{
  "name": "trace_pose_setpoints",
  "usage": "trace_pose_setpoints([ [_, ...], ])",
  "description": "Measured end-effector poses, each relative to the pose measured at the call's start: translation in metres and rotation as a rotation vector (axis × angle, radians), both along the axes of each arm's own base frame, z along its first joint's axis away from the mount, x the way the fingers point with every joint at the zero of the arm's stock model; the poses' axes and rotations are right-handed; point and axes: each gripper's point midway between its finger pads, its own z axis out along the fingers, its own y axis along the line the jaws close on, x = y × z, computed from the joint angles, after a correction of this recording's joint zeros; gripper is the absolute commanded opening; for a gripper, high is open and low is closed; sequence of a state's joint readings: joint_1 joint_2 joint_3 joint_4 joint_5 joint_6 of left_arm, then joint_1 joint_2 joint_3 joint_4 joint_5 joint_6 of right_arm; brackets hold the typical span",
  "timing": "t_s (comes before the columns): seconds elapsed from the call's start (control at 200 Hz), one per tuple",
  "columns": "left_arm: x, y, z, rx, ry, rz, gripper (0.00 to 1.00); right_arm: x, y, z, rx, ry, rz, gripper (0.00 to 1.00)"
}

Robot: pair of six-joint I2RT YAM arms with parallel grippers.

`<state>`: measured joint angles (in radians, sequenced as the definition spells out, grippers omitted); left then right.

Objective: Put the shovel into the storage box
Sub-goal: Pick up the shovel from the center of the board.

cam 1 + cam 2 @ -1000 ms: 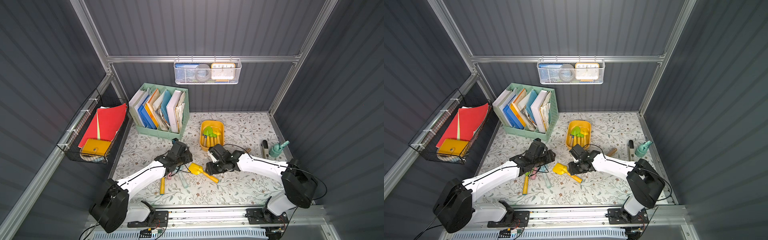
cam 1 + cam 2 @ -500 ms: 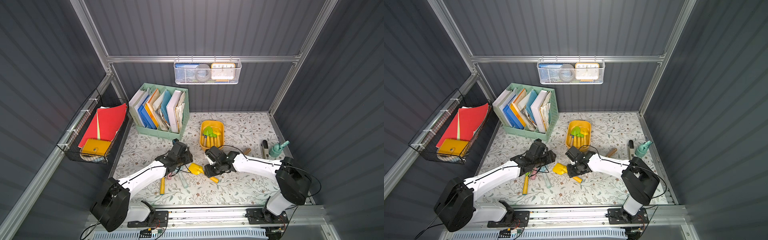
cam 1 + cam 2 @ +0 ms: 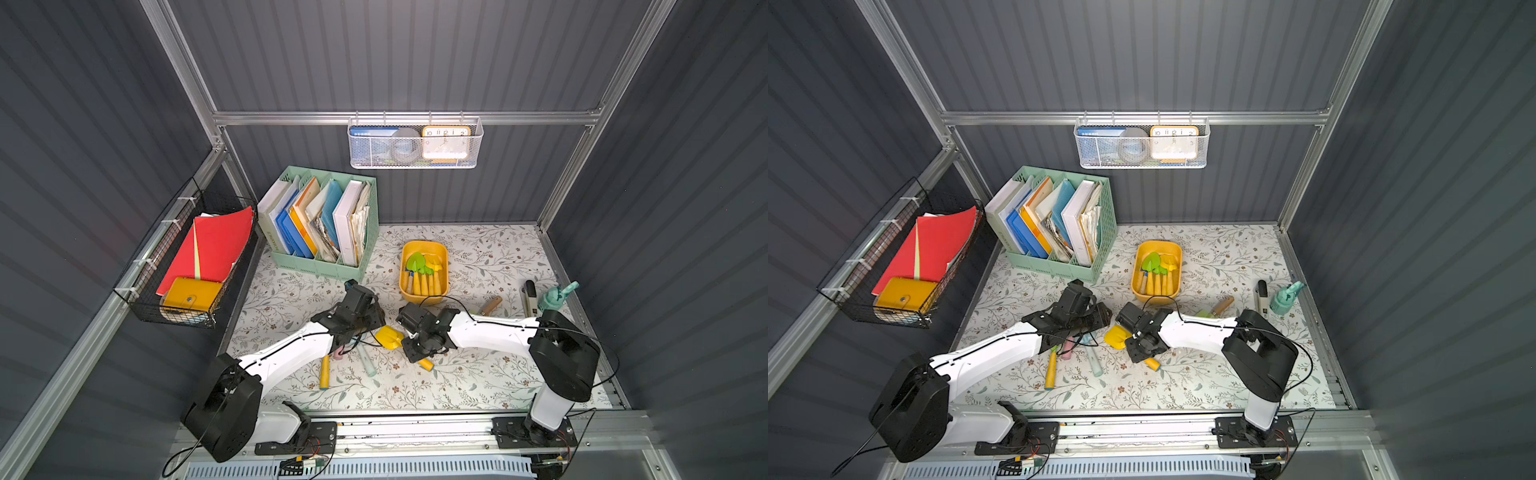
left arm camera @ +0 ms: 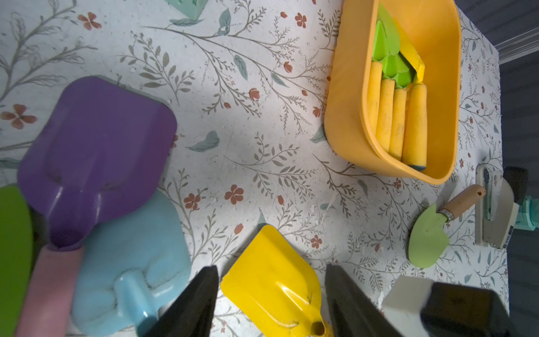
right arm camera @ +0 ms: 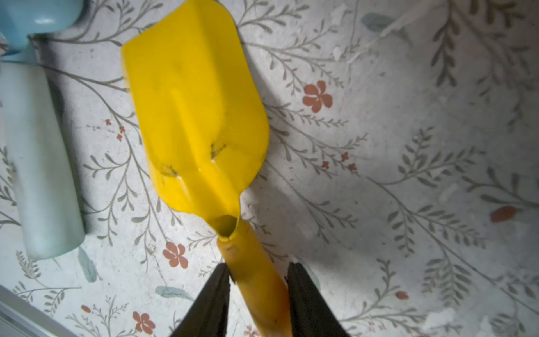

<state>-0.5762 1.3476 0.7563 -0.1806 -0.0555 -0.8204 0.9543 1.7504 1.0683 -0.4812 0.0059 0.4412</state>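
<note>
A yellow shovel (image 5: 198, 116) lies flat on the flowered table top, and both top views show its blade (image 3: 388, 336) between the two arms. My right gripper (image 5: 258, 265) is closing on the shovel's handle, one black finger on each side, just behind the blade's socket. My left gripper (image 4: 271, 267) hovers open over the blade's tip, holding nothing. The storage box (image 3: 423, 298), a shallow yellow-orange tub, stands just behind my right wrist. It holds several yellow-handled tools with green blades (image 4: 390, 40).
A purple shovel (image 4: 96, 151), a light blue one (image 4: 131, 256) and a green one lie under my left arm. A green trowel (image 4: 428, 239), a stapler (image 4: 493, 213) and a teal spray bottle (image 3: 557, 295) sit at the right. The mint organiser (image 3: 324, 266) stands at the back left.
My right arm has slid left and lowered over the shovel's handle, and its jaws are closing in on it. The left arm and the shovel have stayed put.
</note>
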Motion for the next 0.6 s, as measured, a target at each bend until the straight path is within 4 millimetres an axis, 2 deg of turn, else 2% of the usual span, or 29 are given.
trace_pose_setpoints([
  [0.29, -0.0014, 0.0009, -0.0032, -0.001, 0.005, 0.005, 0.64, 0.003, 0.0001, -0.0009, -0.018, -0.024, 0.013, 0.32],
  [0.6, -0.0004, 0.0002, -0.0023, -0.005, 0.0, 0.005, 0.64, 0.0057, -0.003, -0.0011, -0.041, -0.043, 0.024, 0.18],
])
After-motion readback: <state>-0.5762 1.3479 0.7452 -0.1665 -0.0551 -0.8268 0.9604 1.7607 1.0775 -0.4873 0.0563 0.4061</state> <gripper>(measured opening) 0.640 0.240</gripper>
